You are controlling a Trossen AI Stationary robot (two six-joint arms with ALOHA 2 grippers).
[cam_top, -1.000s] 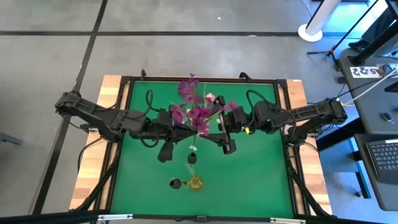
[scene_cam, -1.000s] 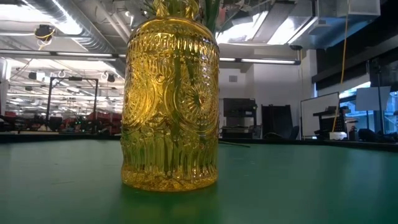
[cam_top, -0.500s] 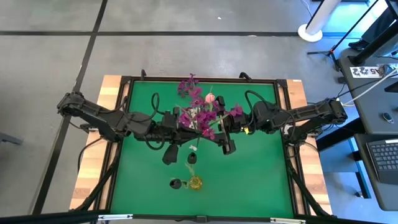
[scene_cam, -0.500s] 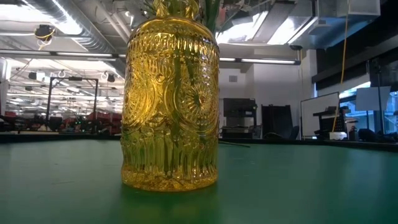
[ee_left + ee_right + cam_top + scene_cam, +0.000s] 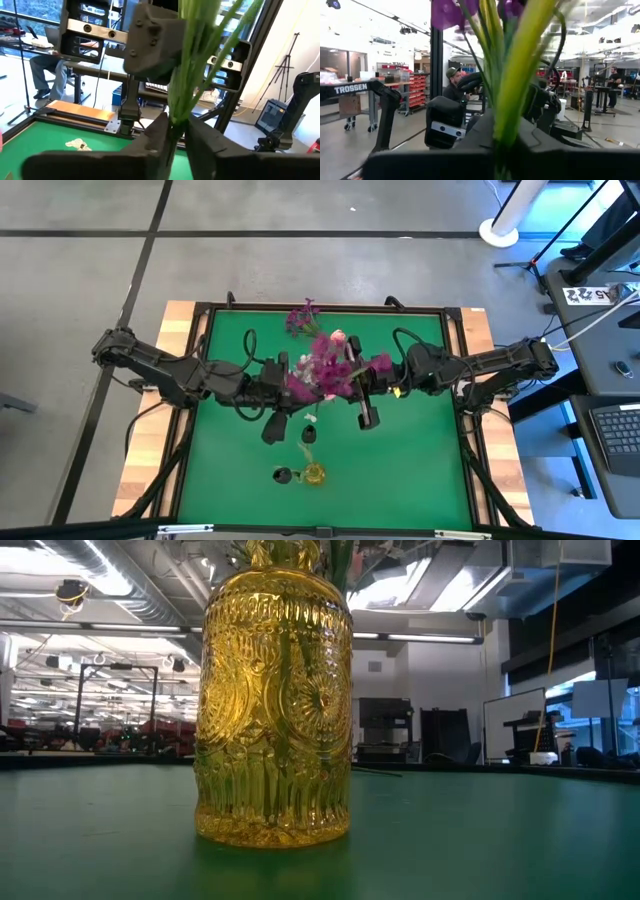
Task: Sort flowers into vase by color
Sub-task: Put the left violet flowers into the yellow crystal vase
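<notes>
A bunch of flowers [image 5: 322,368], magenta-purple sprigs with a few pale blossoms on thin green stems, is held above the middle of the green table [image 5: 420,460]. My left gripper [image 5: 300,386] reaches it from the left and my right gripper [image 5: 352,382] from the right. Both are shut on the stems. The wrist views show the stems running up between each pair of fingers. A yellow patterned glass vase [image 5: 275,710] stands upright on the mat near the front edge [image 5: 315,473]. My left gripper pinches the bundle of green stems [image 5: 176,112] between its two fingers, several stems together. The fingers come level from the table's left and lie across the stems. The bunch is lifted clear of the table. My right gripper pinches the same green stems [image 5: 512,107] between its two fingers. It comes level from the table's right, across the stems. The purple heads stand past the fingers and the bunch is clear of the table.
Two small dark objects stand on the mat, one [image 5: 309,435] in front of the grippers, one [image 5: 283,474] left of the yellow vase. A black frame [image 5: 200,380] rims the table. People sit in the room beyond.
My left gripper has carried the bunch a little toward the table's right, up to my right gripper. The flower heads, spread toward the far edge before, now sit gathered between the two grippers.
</notes>
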